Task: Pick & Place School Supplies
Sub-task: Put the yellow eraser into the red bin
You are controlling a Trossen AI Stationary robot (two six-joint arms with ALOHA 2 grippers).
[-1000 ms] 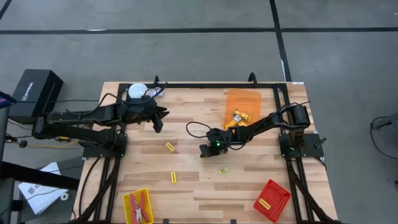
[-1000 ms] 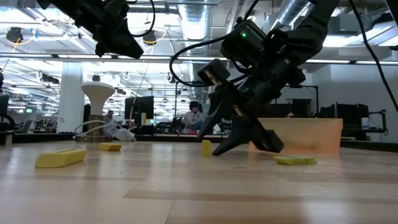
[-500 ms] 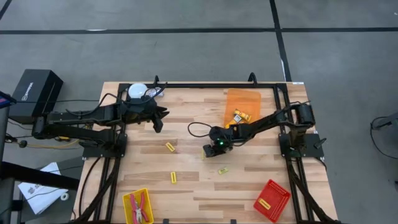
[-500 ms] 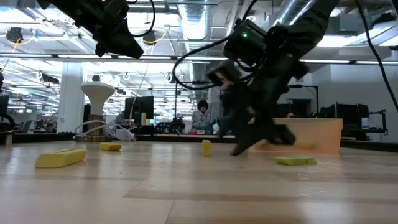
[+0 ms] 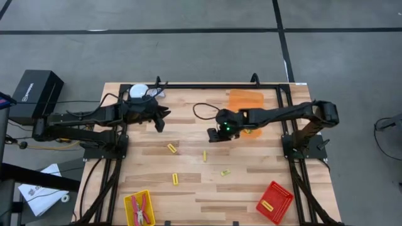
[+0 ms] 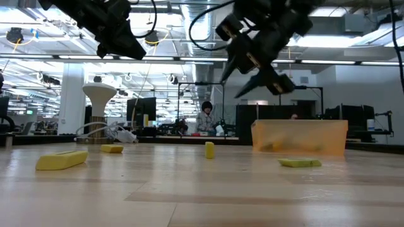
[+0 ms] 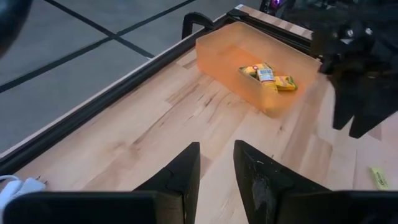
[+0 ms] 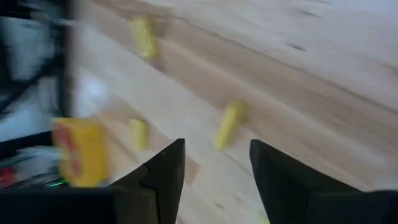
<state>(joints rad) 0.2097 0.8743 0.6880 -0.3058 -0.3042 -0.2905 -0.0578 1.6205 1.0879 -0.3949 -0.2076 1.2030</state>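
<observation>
Several small yellow blocks lie apart on the wooden table: one point(image 5: 171, 148), one point(image 5: 204, 156), one point(image 5: 224, 172) and one point(image 5: 175, 179). More yellow blocks point(image 7: 267, 74) lie in the orange tray point(image 5: 245, 99). Red-handled pliers point(image 5: 142, 209) lie in the yellow tray point(image 5: 129, 202). My right gripper point(image 5: 213, 135) hangs open and holds nothing, high above the table point(image 6: 265, 88), on the far side of the block point(image 6: 209, 149). My left gripper point(image 5: 160, 120) waits open in the air at the table's far left point(image 7: 216, 163).
A red tray point(image 5: 274, 202) holding one yellow piece sits at the near right corner. A white round cup point(image 5: 139, 92) stands at the far left beside my left arm. A black frame point(image 5: 207, 85) runs along the far edge. A cable point(image 5: 202, 107) loops from my right wrist.
My right gripper has risen from just above the table beside the block in the middle and moved toward the far edge, ending up level with the orange tray. The block has stayed on the table.
</observation>
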